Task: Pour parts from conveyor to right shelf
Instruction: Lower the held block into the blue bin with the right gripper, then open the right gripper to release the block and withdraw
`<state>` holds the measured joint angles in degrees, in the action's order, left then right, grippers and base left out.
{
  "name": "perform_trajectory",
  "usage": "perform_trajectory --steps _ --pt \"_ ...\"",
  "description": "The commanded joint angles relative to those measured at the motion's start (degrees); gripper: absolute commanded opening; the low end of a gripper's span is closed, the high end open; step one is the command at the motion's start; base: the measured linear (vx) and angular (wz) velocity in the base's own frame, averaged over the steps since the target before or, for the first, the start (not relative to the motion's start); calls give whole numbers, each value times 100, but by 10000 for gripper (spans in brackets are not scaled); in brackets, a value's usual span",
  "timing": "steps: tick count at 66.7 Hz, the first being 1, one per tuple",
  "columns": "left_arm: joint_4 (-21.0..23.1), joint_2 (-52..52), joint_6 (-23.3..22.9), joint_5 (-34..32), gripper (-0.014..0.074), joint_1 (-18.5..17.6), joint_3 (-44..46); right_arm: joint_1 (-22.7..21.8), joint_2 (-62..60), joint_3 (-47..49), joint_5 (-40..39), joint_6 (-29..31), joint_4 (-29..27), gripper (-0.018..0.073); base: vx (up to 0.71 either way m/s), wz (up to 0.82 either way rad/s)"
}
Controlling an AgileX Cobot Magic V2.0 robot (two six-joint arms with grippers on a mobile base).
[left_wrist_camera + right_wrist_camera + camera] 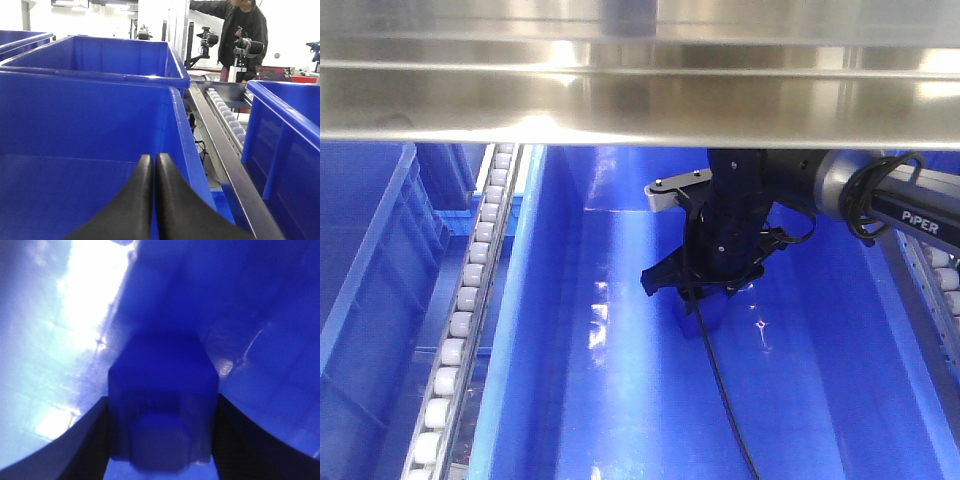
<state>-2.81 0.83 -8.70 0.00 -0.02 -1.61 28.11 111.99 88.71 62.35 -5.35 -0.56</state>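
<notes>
A small bright-blue part with a nub facing the camera sits between the two dark fingers of my right gripper, which is open around it. In the front view the right gripper reaches down into a large deep blue bin of the right shelf, and the part rests on the bin floor. My left gripper is shut with nothing in it, hovering over another blue bin. The conveyor is out of view.
White roller tracks run between the bins, and a steel beam crosses overhead. A black cable trails from the right arm. A person in a black jacket stands behind the rack near a roller track.
</notes>
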Motion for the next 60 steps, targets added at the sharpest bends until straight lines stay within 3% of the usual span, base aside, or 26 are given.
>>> perform_trajectory --steps 1,12,29,60 --pt "51 53 -39 -452 -6 -7 -154 -1 -283 168 -181 -14 56 523 0 0" --pt "51 53 -39 -452 -6 -7 -154 -1 -372 140 -384 119 56 634 0 0" --pt "51 53 -39 -452 -6 -7 -154 -1 -950 -3 -812 172 56 619 0 0" --pt "51 53 -39 -452 -6 -7 -154 -1 -3906 -3028 -4022 171 56 568 0 0"
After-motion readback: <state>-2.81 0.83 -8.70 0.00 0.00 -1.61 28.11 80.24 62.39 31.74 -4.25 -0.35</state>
